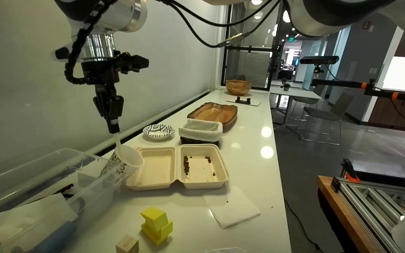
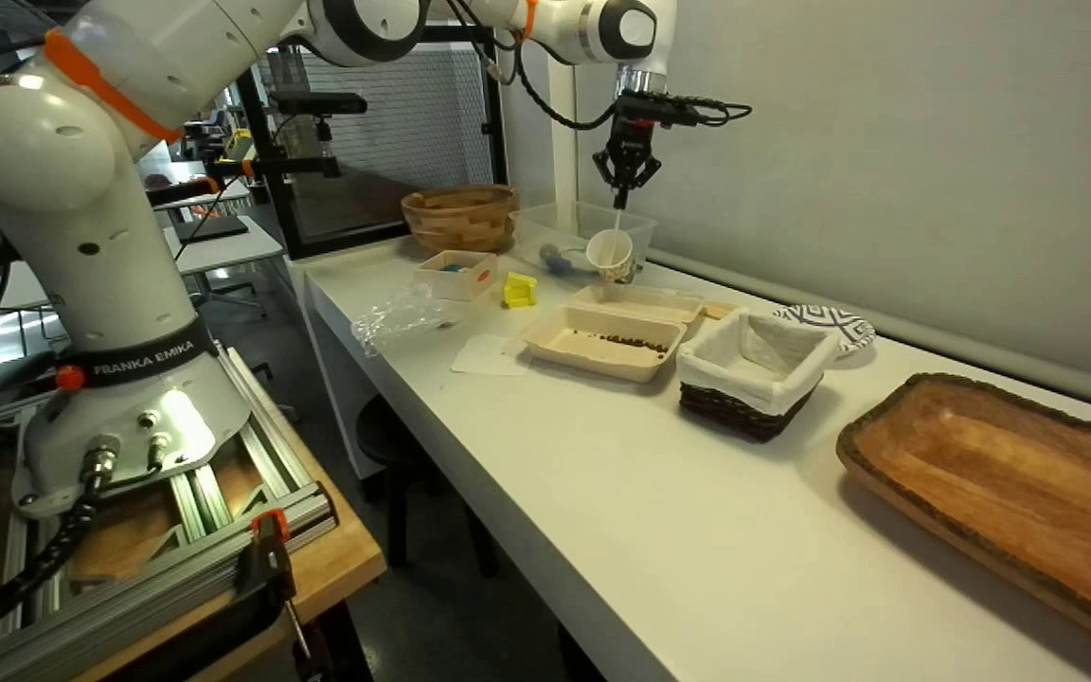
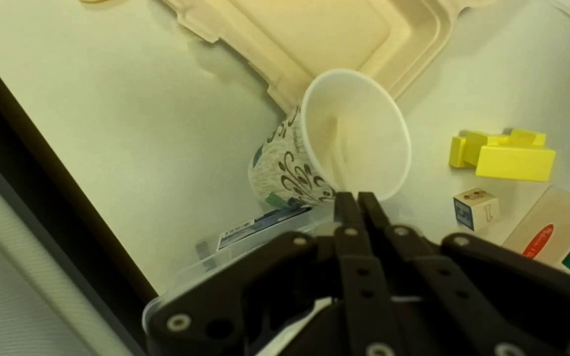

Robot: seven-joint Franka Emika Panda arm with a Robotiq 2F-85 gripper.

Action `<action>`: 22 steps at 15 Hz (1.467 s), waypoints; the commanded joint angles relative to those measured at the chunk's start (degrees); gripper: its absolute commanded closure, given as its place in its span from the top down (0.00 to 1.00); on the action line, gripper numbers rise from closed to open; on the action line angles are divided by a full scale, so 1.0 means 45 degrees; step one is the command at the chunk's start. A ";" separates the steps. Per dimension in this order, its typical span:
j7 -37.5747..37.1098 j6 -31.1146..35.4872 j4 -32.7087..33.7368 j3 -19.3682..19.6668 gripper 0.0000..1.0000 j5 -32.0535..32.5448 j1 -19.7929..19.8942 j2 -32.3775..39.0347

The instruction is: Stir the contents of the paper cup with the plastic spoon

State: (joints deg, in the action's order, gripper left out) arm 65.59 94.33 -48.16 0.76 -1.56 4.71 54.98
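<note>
Holding the plastic spoon (image 1: 117,141) inside a tilted paper cup (image 3: 364,143)

The gripper (image 1: 114,131) is drawn narrow, the spoon's upper end pinched between its tips — the rest runs down into the cup's mouth. The cup leans well off upright, just beside the clear plastic bin (image 1: 98,202) and near the open clamshell box (image 1: 158,165); whether its base touches the white surface (image 1: 255,168), I cannot tell. Dark brown bits (image 1: 186,165) lie in one half of the box — and a yellow block (image 1: 156,223) stands near it.
</note>
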 commanded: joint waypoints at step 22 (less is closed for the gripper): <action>0.0783 0.3318 -0.2689 -0.1168 0.01 -0.1026 0.0710 -0.0952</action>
State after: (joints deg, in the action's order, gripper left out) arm 68.18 106.80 -56.25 -3.44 -7.11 7.25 52.80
